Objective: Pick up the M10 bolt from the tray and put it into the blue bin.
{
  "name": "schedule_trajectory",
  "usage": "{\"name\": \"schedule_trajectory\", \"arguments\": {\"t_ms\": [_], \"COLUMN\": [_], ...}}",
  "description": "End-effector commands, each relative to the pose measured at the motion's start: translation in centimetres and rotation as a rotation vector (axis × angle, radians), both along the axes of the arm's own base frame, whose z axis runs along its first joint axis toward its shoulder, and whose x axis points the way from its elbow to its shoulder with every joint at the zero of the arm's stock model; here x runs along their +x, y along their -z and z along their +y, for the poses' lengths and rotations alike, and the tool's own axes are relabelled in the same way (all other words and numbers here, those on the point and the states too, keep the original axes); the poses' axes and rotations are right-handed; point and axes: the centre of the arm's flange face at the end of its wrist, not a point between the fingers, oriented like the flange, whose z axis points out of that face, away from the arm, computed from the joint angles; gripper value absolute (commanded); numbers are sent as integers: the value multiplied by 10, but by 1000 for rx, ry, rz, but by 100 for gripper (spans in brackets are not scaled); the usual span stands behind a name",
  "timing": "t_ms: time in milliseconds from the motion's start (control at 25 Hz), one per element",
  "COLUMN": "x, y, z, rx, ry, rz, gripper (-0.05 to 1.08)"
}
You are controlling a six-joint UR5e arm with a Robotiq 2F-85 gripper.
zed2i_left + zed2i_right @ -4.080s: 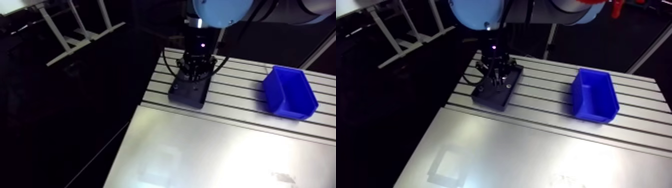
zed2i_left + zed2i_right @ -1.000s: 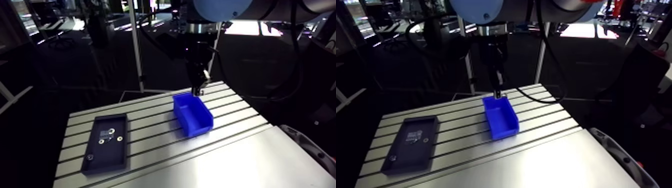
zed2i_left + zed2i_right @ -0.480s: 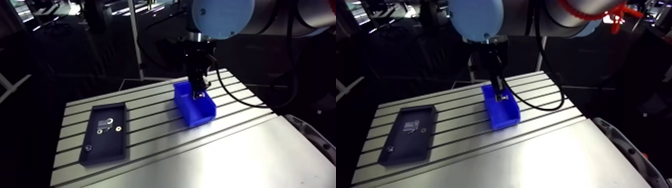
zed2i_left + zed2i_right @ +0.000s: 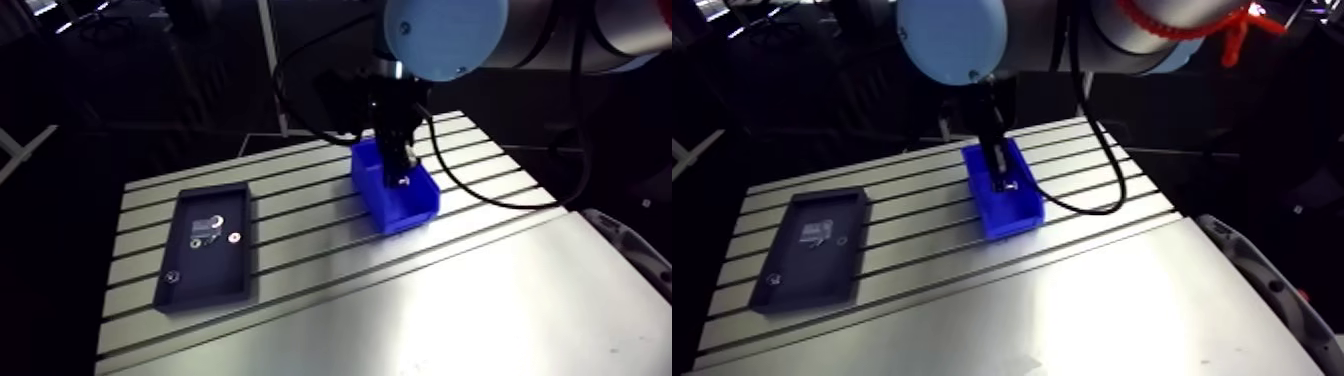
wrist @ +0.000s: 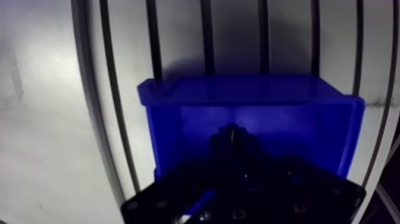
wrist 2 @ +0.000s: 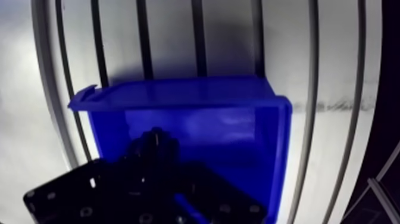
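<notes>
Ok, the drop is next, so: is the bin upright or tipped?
Upright: the bin sits flat on the table with its opening facing up, and the wrist view looks down into it.

1. Arm view: the room is dim, and overhead light glares white off the table.
2. The tray reads dark.
3. Wrist view: the blue bin has a lit rim and a shadowed interior. The gripper is a black silhouette, and the table slots curve outward.
</notes>
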Motion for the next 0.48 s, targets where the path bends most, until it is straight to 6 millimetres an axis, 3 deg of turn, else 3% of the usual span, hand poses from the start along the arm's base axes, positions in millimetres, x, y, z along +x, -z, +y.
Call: {"name": "schedule_trajectory", "arguments": {"t_ms": [40, 480], "x": [-3, -9], "y": [14, 24], "z": [0, -3], "rx": [-2, -1], "ry": [3, -3], "rz": [-14, -12], "gripper": [102, 97]}}
